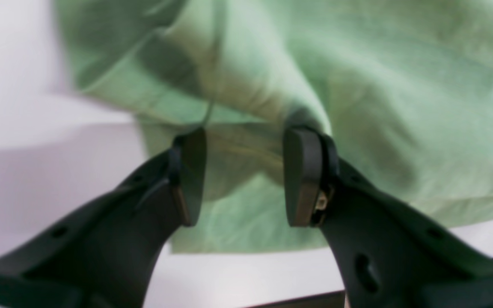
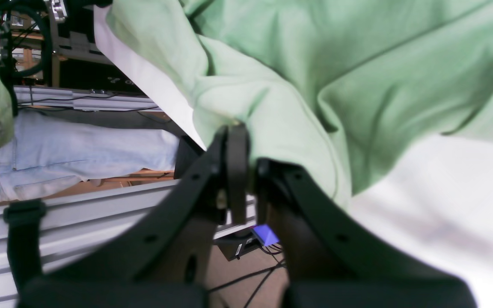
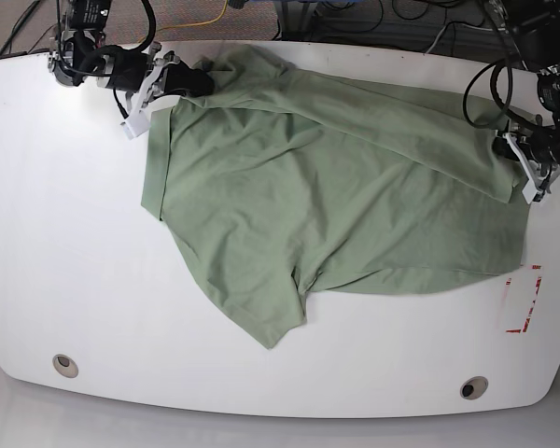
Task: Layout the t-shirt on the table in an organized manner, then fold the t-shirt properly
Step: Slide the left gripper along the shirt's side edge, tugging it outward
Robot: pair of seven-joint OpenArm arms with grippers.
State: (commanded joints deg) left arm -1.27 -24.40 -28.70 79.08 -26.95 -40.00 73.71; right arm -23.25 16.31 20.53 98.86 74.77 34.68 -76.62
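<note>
Your right pincer (image 2: 246, 171) is clamped on the t-shirt (image 3: 336, 196) at its far edge, presumably to stretch it flat; your left pincer (image 1: 244, 175) stands apart over the opposite edge, holding nothing. The shirt lies spread across the surface (image 3: 65, 243).

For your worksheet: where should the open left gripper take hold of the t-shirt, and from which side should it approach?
A judgement: the left gripper should pinch the raised fold of the t-shirt just ahead of its open jaws, coming in from the table edge, since that ridge stands proud of the flat cloth.
</note>
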